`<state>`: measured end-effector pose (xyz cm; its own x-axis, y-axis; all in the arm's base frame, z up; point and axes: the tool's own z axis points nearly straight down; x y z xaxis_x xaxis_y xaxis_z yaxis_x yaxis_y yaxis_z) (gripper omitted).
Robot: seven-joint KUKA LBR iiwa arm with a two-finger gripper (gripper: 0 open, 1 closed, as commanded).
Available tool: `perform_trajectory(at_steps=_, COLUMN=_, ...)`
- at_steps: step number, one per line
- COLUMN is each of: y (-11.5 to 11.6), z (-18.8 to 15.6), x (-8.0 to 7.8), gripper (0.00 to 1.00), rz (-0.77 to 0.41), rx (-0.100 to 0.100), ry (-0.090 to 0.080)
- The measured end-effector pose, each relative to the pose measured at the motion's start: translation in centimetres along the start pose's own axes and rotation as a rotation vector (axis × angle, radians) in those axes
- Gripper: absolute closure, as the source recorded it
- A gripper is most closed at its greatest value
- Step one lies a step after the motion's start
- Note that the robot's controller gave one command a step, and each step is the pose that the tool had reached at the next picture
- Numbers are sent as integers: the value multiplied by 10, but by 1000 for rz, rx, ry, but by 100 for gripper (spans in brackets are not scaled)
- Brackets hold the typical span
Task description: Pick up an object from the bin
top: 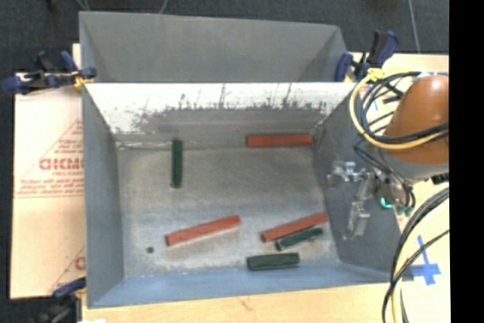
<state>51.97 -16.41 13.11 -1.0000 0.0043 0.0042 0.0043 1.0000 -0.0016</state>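
Arm leaning in from the right, orange-capped wrist over the grey bin's (219,57) right wall, gripper (352,198) fingers apart, nothing between them, red stick (296,226) and dark green stick (299,238) just left of them.

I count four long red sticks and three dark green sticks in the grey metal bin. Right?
Not quite. The camera view shows three long red sticks, not four: by the far wall, lower left, lower right. Three dark green sticks in the grey metal bin is right.
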Motion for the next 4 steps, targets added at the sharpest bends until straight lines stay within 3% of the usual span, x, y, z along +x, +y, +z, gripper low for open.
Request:
perform_trajectory(at_steps=1, y=24, z=63, x=26, gripper=0, rz=-104, rx=0, ry=-3)
perform_trajectory(at_steps=2, y=23, z=61, x=24, gripper=100, rz=-107, rx=3, ry=-7)
perform_trajectory(at_steps=3, y=3, z=60, x=-30, gripper=100, rz=-433, rx=-5, ry=-7)
perform_trajectory(at_steps=4, y=5, z=59, x=-32, gripper=0, rz=-433, rx=-8, ry=-14)
